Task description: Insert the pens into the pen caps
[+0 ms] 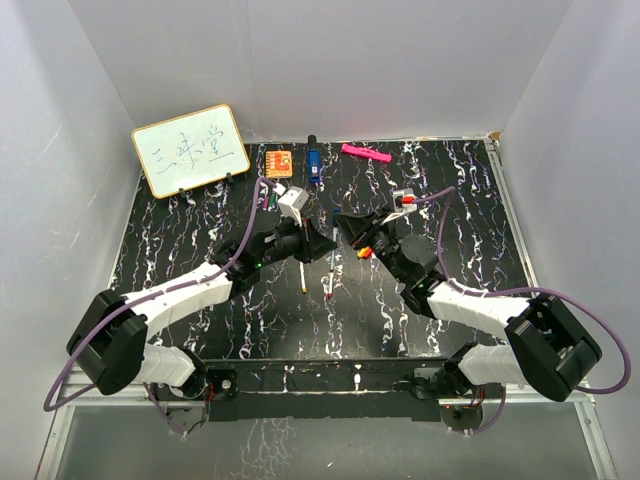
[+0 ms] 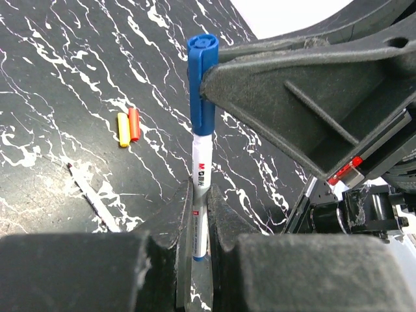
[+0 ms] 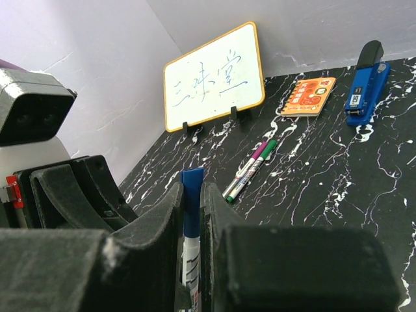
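My left gripper [image 2: 200, 195] is shut on the white barrel of a pen [image 2: 201, 175] that wears a blue cap [image 2: 203, 84]. My right gripper [image 3: 192, 188] is shut on that blue cap [image 3: 192, 208], so both grippers hold the one pen above the table's middle [image 1: 333, 238]. A yellow cap [image 2: 122, 129] and an orange cap [image 2: 134, 123] lie side by side on the table. A purple-capped pen [image 3: 250, 166] and a green-capped pen [image 3: 258, 169] lie together farther back. Two more white pens [image 1: 302, 273] [image 1: 329, 278] lie in front of the grippers.
A small whiteboard [image 1: 190, 150] stands at the back left. An orange spiral notebook [image 1: 279, 162], a blue and black stapler and a flat pink bar [image 1: 366, 153] lie along the back edge. White walls enclose the black marbled table [image 1: 180, 240].
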Robot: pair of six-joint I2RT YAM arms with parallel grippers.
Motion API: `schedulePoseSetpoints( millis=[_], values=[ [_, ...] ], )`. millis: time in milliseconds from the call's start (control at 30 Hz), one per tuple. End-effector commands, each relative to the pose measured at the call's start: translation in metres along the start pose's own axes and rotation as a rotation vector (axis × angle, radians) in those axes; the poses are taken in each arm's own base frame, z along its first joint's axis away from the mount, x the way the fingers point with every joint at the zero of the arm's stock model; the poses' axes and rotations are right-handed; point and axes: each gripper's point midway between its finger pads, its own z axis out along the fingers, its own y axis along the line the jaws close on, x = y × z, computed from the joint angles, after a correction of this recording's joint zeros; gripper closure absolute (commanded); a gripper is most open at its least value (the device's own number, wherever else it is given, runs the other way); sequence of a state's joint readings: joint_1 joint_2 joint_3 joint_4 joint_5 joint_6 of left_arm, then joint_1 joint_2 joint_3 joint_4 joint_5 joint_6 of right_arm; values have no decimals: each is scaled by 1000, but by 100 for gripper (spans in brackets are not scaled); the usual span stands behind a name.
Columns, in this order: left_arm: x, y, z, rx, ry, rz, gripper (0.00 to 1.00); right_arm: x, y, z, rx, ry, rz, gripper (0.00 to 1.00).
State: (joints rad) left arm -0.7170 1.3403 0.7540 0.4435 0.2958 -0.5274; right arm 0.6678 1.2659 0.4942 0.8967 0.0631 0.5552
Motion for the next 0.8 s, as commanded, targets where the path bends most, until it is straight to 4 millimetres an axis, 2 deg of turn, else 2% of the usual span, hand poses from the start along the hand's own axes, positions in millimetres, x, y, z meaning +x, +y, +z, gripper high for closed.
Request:
schedulePoseSetpoints(
  millis=[0,233,433,767],
  values=[
    [-48,-21,-10,36,-173,33,100,-7,11,-1,-40,-24,3,100],
    [-70,-24,-9,33,-265,-2,100,2,18,-3,-80,12,5,100],
    [-94,-29,-19,29,-372,13,100,12,17,-3,-82,55,-5,100],
    [-121,-35,-25,17,-423,47,100,47,7,-8,-70,208,-61,100]
  ],
)
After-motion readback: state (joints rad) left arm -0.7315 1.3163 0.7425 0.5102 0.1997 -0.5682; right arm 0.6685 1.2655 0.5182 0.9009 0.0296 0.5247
